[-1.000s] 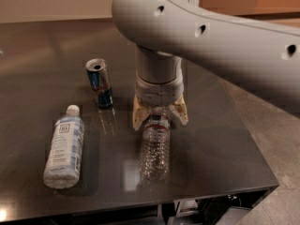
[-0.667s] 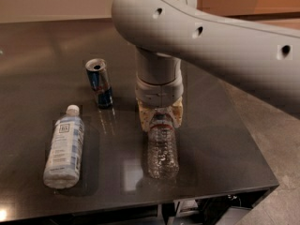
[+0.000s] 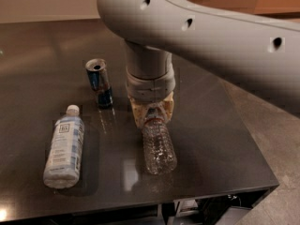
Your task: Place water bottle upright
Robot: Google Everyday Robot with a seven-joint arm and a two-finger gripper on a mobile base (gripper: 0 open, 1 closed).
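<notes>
Nearest the camera: front edge of a dark, glossy table (image 3: 220, 139). What sits in the shadow below the edge cannot be made out.

Left front: whitish opaque bottle (image 3: 63, 147) lying on its side. Its pale label faces up, the white cap points away from the camera, and it is well apart from everything else.

Centre front: water bottle (image 3: 159, 148), clear and ribbed, not upright. Its base is toward the camera and on the table surface; its neck end points away, into the gripper. I cannot tell whether the body lies flat or slants up a little.

Just behind it: gripper (image 3: 152, 112), pointing down at the table. Its tan fingers (image 3: 138, 115) stand on either side of the bottle's neck and are closed on it. The cap is hidden between them.

Behind and to the left: blue-and-silver drink can (image 3: 99, 82), upright, open top visible. It is near the gripper but not touching it.

Above: grey wrist, then the thick grey arm (image 3: 211, 27) crossing the top of the view to the right.
</notes>
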